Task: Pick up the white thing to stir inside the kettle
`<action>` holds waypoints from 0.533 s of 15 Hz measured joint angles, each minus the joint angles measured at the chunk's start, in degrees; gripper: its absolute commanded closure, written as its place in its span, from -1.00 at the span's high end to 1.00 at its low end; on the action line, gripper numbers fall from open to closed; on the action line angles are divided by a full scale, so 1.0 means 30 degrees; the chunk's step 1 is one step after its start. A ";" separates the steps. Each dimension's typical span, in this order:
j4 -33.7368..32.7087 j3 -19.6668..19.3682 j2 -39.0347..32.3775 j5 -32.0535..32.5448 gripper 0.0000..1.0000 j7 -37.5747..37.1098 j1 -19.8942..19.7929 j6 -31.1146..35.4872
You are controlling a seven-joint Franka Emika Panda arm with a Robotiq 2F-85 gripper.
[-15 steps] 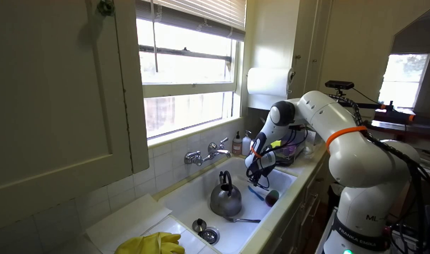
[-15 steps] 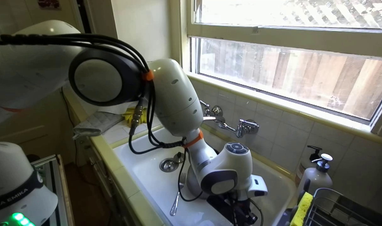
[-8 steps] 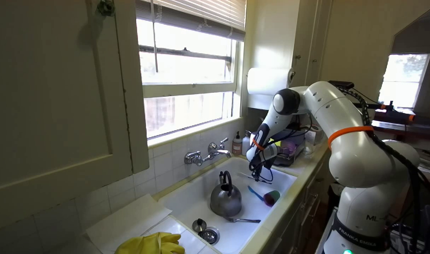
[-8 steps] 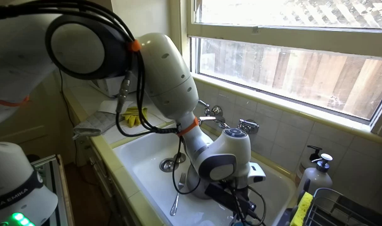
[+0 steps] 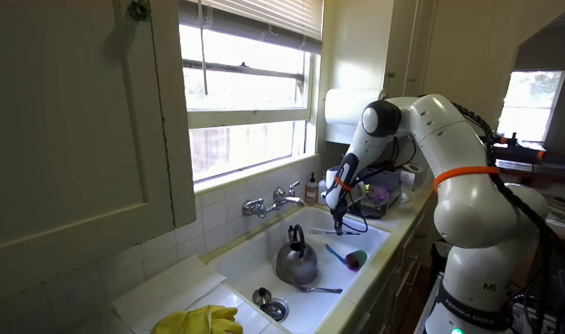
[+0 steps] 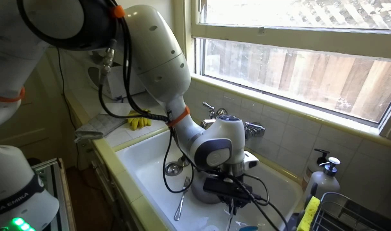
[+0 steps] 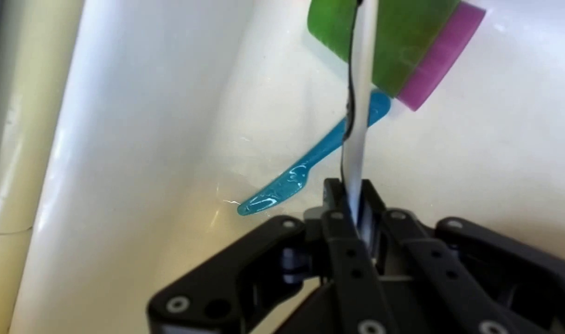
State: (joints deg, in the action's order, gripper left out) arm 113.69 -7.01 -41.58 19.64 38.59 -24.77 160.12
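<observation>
- Centrally, the gripper [image 7: 352, 190] points downward over the sink [image 5: 238, 273], its fingers [image 7: 333, 192] pinching the shaft of a slim white utensil [image 7: 365, 60]; the exact kind of utensil cannot be told.
- Slim white utensil: roughly level in an exterior view; in the wrist view, marked by a dark line along one side and crossing in front of the blue plastic knife [image 7: 287, 183] and the green-and-pink cup [image 7: 405, 37].
- Metal kettle [image 5: 296, 266]: upright on the sink floor, between the front and back edges of the counter [image 6: 126, 183]. The slim white utensil is outside it, toward the counter end bearing the dish rack [image 6: 333, 193].
- Blue plastic knife and green-and-pink cup: on the sink floor, toward the counter's front edge; the cup lies on its side just beside the knife's handle, contact uncertain.
- Metal fork [image 6: 178, 211]: between the metal kettle and the counter's front edge, tines near the metal kettle.
- Sink drain [image 5: 274, 310]: at the basin end nearest the yellow rubber gloves [image 5: 194, 321], which rest on the counter.
- Grey quilted cloth [image 6: 99, 126]: overhanging the counter's front edge.
- Pump bottles [image 6: 325, 183]: two, by the counter's back edge, near the dish rack and yellow sponge [image 6: 308, 214].
</observation>
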 measured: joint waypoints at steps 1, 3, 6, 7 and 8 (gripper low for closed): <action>0.0406 -0.0300 0.0332 0.0582 -0.95 0.0321 0.0287 0.0217; 0.1110 -0.0996 0.0882 0.1807 -0.95 0.0825 0.0915 0.0815; 0.1976 -0.2223 0.1385 0.3856 -0.95 0.1328 0.1990 0.2181; 0.2207 -0.2639 0.1482 0.4557 -0.95 0.1442 0.2372 0.2724; 0.2385 -0.3061 0.1524 0.5314 -0.95 0.1480 0.2769 0.3264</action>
State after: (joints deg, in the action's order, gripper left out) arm 120.84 -16.19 -37.01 35.59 43.03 -16.47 169.91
